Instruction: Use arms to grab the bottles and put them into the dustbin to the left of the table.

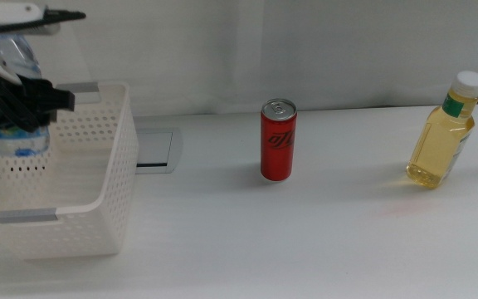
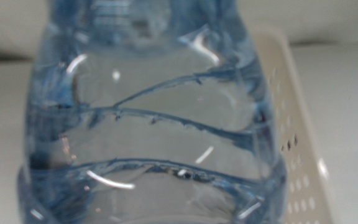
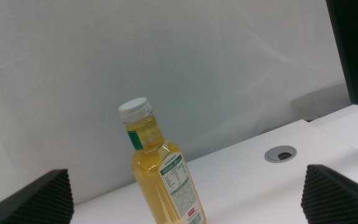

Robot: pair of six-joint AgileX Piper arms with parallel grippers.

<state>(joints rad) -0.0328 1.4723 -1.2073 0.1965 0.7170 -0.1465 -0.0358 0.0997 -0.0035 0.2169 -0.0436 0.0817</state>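
Left gripper (image 1: 11,104): we see it at the far left, above the dustbin, closed around the water bottle. In its wrist view the bottle fills nearly the whole picture, so the jaws themselves are hidden there.

Water bottle (image 1: 19,133): clear, with a blue label, held in the air over the open basket; the cap end we cannot make out.

Dustbin (image 1: 110,178): white perforated basket with grey handle strips, at the left edge of the tabletop (image 1: 305,241).

Grey-rimmed panel (image 1: 158,151): flat, just beside the basket, near the back edge.

Red soda can (image 1: 277,139): upright, around the middle of the tabletop, well apart from the other things.

Yellow-liquid bottle (image 1: 445,133): near the right edge, white cap, green neck band, standing upright.

Right gripper (image 3: 188,193): we see it only in its wrist view, jaws spread wide, holding nothing, facing the yellow bottle.
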